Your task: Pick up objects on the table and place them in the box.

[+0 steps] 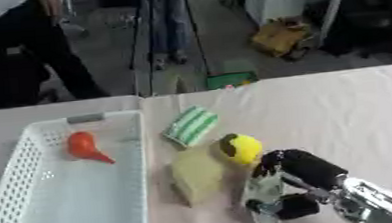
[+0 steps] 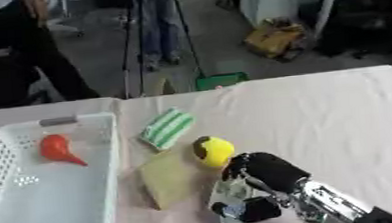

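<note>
A white slotted basket (image 1: 16, 173) stands at the left with an orange bulb-shaped thing (image 1: 84, 146) inside, near its far end. To its right, on the table, lie a green-and-white striped pad (image 1: 191, 126), a yellow round thing with a dark end (image 1: 241, 148) and a tan block (image 1: 196, 176). My right hand (image 1: 305, 167) comes in from the lower right. Its fingers and thumb are curled round a clear, see-through thing (image 1: 263, 191) just in front of the yellow one. My left hand does not show.
A pale cloth (image 1: 348, 106) covers the table, with bare room on the right half. A green object (image 1: 230, 79) sits just past the far edge. A person's dark legs (image 1: 28, 51) and clutter stand on the floor beyond.
</note>
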{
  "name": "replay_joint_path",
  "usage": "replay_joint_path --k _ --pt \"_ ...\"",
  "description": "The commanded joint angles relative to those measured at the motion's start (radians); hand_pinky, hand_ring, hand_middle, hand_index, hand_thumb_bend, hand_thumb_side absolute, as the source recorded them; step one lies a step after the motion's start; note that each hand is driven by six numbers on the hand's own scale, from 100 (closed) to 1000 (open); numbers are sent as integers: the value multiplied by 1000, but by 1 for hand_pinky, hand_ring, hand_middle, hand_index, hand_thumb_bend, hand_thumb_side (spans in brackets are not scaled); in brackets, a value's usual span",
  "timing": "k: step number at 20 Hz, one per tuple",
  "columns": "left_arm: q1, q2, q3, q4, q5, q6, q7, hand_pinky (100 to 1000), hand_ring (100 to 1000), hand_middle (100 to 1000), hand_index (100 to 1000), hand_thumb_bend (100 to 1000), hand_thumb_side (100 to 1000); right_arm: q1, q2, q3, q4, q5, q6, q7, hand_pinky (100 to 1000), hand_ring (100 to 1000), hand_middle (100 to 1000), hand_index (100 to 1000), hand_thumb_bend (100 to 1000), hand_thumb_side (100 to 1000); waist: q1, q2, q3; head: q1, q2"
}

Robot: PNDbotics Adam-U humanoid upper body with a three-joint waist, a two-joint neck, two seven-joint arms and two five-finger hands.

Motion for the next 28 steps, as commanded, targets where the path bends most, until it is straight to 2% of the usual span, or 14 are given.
replay_joint_path --k 1,16,28 --pt "-12 5 1 -14 4 2 0 1000 929 960 909 100 1000 -8 -18 -7 -9 -1 0 1 712 578 560 710 488 749 0 -21 -2 -1 -6" --pt "-14 1 -1 -14 3 3 -3 1000 928 962 909 100 1000 -19 0 -1 18 1 0 45 712 574 556 704 482 741 3 -15 3 -6 -6" --pt "-14 0 -1 -14 3 2 -2 1000 929 963 909 100 1000 -27 6 -4 24 5 11 -8 621 445 457 607 384 593 4 -12 5 -10 -7"
